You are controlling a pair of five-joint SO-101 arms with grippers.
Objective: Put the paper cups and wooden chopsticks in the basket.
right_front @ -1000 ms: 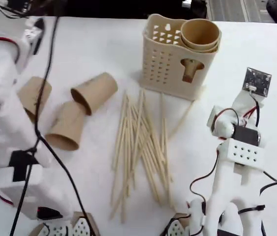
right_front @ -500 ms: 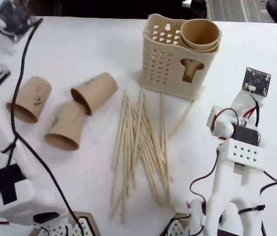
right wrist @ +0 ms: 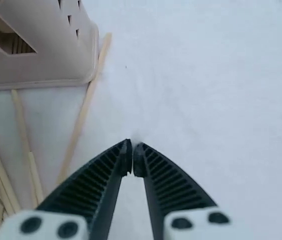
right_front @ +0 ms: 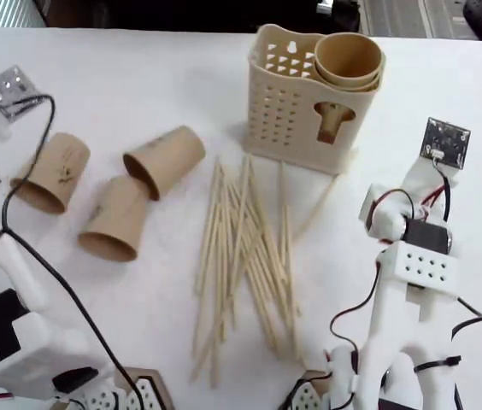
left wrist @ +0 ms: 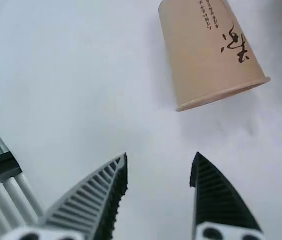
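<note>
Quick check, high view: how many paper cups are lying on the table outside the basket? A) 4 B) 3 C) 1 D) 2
B: three lie on their sides left of the chopsticks: the left cup, the upper cup and the lower cup.

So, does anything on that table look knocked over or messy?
Yes. Three paper cups lie on their sides on the table, and the chopsticks are strewn in a loose, crisscrossed pile beside the basket.
</note>
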